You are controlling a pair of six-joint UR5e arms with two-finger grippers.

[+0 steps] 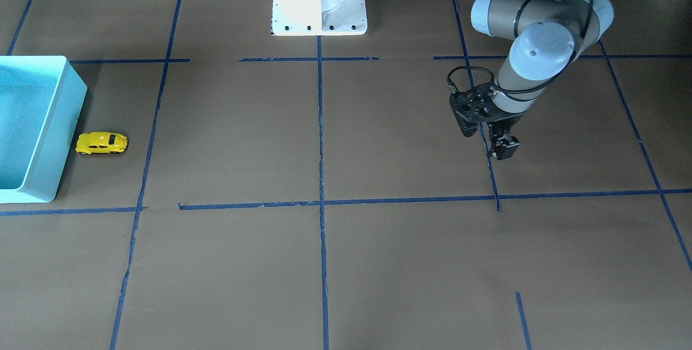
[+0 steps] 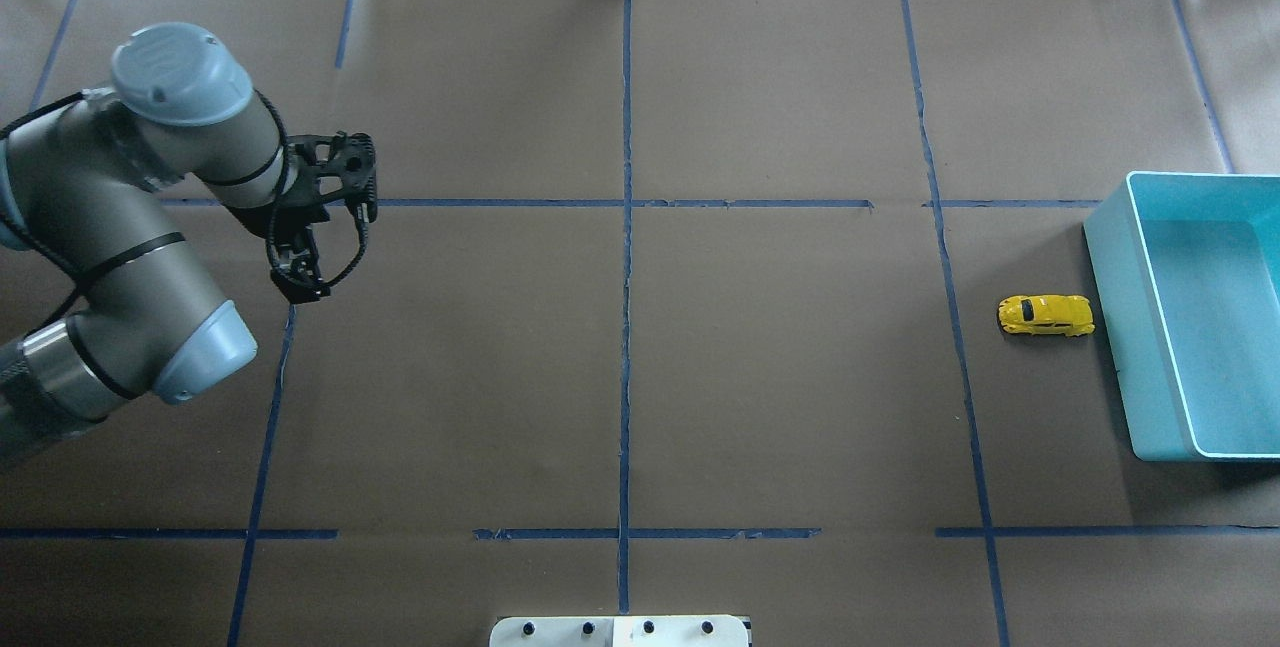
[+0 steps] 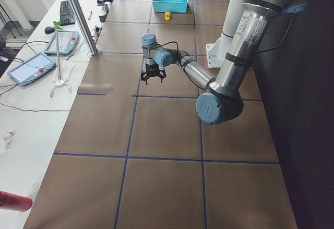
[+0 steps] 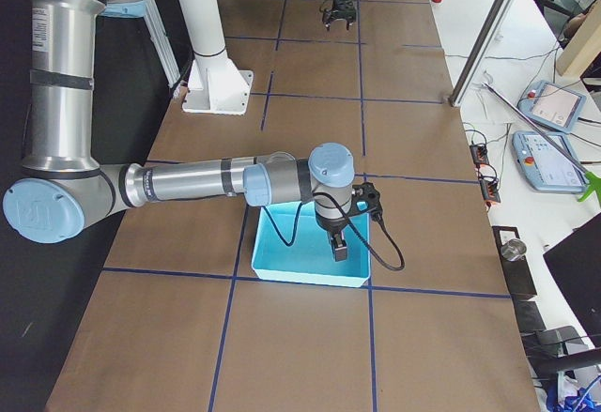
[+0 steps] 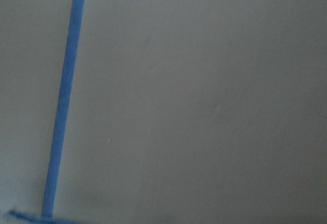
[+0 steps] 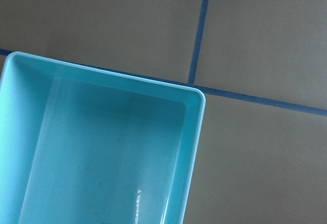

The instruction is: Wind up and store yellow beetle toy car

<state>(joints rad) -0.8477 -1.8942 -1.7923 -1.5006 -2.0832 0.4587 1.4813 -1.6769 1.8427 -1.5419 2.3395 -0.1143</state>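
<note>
The yellow beetle toy car (image 1: 101, 143) stands on its wheels on the brown table, right beside the outer wall of the light blue bin (image 1: 58, 133). It also shows in the overhead view (image 2: 1045, 315), just left of the bin (image 2: 1118, 327). My left gripper (image 1: 504, 150) hangs over the table far from the car, fingers open and empty; it also shows in the overhead view (image 2: 300, 279). My right gripper (image 4: 339, 248) hangs above the bin (image 4: 310, 273); I cannot tell whether it is open or shut. The right wrist view shows the bin's empty corner (image 6: 196, 127).
The robot's white base (image 1: 319, 4) stands at the table's near-robot edge. Blue tape lines (image 1: 320, 123) split the brown table into squares. The left wrist view shows only table and two tape lines (image 5: 64, 101).
</note>
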